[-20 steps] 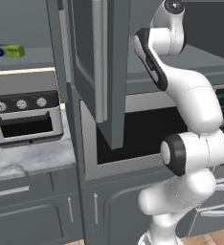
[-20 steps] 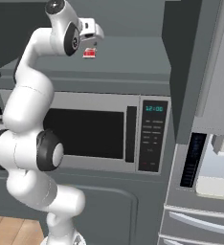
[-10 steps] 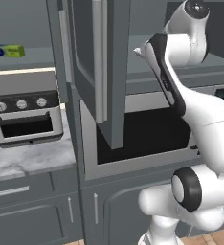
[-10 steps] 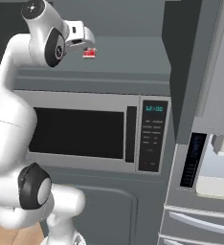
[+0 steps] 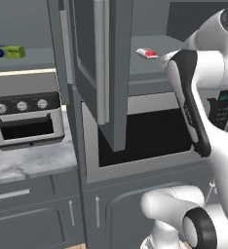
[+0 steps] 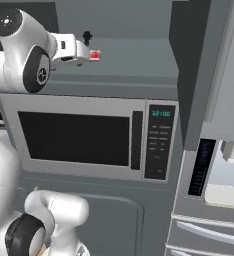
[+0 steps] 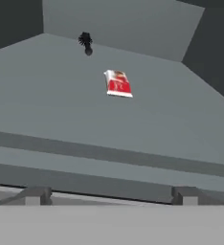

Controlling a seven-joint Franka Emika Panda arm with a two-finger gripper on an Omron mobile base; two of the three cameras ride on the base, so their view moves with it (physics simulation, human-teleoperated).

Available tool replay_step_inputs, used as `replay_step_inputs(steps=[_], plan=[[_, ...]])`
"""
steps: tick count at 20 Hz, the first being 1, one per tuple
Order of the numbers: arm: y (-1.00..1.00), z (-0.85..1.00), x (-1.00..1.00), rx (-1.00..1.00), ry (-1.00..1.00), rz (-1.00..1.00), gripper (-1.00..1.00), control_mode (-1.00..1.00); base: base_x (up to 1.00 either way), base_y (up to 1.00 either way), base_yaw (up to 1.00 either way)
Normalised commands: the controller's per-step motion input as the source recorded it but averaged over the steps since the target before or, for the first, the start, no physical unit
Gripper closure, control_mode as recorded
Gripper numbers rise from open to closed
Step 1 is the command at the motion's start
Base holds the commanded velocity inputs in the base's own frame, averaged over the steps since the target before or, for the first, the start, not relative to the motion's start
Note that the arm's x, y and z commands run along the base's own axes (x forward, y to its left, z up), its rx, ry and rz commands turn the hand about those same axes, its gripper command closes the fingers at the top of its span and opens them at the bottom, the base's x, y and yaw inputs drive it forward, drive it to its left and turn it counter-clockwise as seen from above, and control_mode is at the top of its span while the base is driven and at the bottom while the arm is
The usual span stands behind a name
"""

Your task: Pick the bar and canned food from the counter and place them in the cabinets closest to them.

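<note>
I am seeing the bar (image 7: pixel 118 83) lying flat on the grey shelf (image 7: pixel 56 110) of the open upper cabinet above the microwave (image 6: pixel 89 137), with nothing touching it. My end effector (image 7: pixel 106 195) is sitting at the front edge of that shelf, its two fingertips (image 7: pixel 36 195) standing wide apart and holding nothing, the bar lying well beyond them toward the back. A small dark brush-like thing (image 7: pixel 85 43) is standing farther back on the same shelf, apart from the bar. In the right base view the hand is reaching in just left of the bar (image 6: pixel 94 55). In the left base view the open cabinet door (image 5: pixel 104 68) is hanging in front of me, the bar (image 5: pixel 147 53) is showing past its edge, and a toaster oven (image 5: pixel 26 114) is resting on the marble counter (image 5: pixel 33 163) to the left, under a shelf carrying a blue-and-green box (image 5: pixel 6 51).
</note>
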Motion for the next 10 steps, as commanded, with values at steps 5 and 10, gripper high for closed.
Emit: replay_step_inputs(steps=[5, 10], plan=[[-0.06, 0.00, -1.00, 0.04, 0.00, 0.00, -1.00, -1.00, 0.00, 0.00, 0.00], [-0.05, 0.00, -1.00, 0.03, 0.00, 0.00, -1.00, -1.00, 0.00, 0.00, 0.00]])
